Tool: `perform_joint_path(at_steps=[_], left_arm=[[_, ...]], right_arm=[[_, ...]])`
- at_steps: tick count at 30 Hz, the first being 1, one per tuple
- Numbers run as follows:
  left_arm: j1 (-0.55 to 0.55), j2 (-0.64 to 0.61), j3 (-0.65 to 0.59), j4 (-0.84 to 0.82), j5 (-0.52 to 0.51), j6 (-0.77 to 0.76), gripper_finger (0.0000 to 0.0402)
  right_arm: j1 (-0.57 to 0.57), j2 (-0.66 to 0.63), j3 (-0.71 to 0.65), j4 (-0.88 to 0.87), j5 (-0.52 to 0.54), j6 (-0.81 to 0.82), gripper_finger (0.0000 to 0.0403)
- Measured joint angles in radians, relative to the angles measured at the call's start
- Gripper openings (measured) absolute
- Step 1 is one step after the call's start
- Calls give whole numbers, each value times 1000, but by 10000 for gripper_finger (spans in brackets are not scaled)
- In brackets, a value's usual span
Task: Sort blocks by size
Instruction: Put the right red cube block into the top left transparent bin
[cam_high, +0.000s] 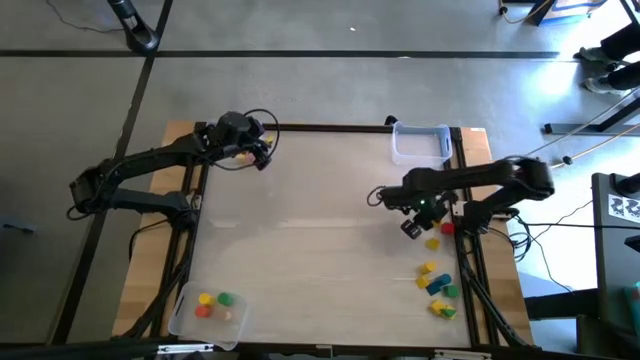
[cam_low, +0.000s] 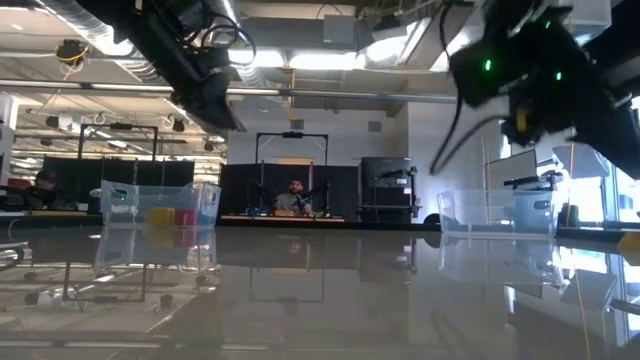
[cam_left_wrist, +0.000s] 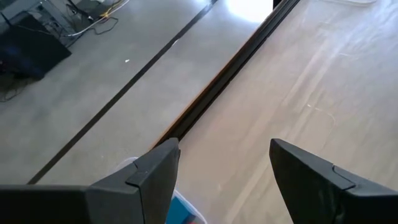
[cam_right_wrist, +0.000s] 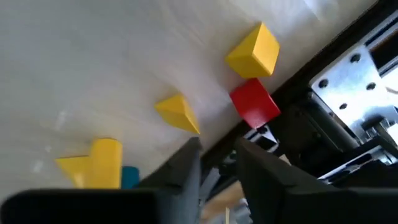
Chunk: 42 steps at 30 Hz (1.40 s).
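The table (cam_high: 320, 230) takes up most of the overhead shot, pale wood top with a dark frame. Three clear trays sit on it: one at the far right corner (cam_high: 420, 142) that looks bare inside, one at the far left corner under the left gripper with blocks in it, and one at the near left corner (cam_high: 208, 312) with three blocks in it, yellow (cam_high: 205, 299), green (cam_high: 225, 298) and red-orange (cam_high: 203, 311).

The left arm is parked near the far left edge of the table, its left gripper (cam_high: 262, 152) hanging in the air, well apart from any block. In its wrist view the two dark fingers (cam_left_wrist: 146, 180) stand wide apart with tabletop and part of a clear tray holding a blue block between them.

The right gripper (cam_high: 412, 226) is over on the right side, just beside the loose blocks. Its fingers (cam_right_wrist: 186, 165) are nearly together with only a narrow gap, and nothing sits in that gap, so not gripping any block as far as I can see.

The loose blocks lie along the right edge. Closest to the fingers in the wrist view are a red block (cam_right_wrist: 254, 102) right at the table's edge, a yellow one (cam_right_wrist: 253, 50) just beyond it, and a smaller yellow one (cam_right_wrist: 178, 113) tipped on a corner, just ahead of the fingertips. From above, the rest of the heap (cam_high: 438, 290) (yellow, blue, green) sits nearer the front right corner, a bit apart from the gripper.
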Motion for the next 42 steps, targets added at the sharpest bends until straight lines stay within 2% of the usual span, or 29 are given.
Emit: perform_joint_path(at_steps=[4, 6, 11, 15, 19, 29, 36, 42], left_arm=[[0, 0, 0, 8, 0, 9, 239], [0, 0, 0, 10, 0, 17, 239], [0, 0, 0, 12, 0, 25, 239], [1, 0, 0, 11, 0, 25, 239], [1, 0, 0, 12, 0, 37, 239], [0, 0, -1, 32, 0, 51, 239], [0, 0, -1, 34, 0, 58, 239], [0, 0, -1, 33, 0, 57, 239]], right_arm=[[-34, 107, -26, -18, -24, -70, 26], [-54, 156, -35, -32, -24, -119, 7], [-99, 254, -55, -47, -13, -202, 17], [-128, 297, -108, -41, -5, -222, 9], [-129, 307, -174, -8, -19, -225, 3], [-128, 313, -200, 83, -16, -219, 4], [-128, 313, -188, 104, -9, -257, 7], [-123, 313, -79, 99, 22, -356, 6]])
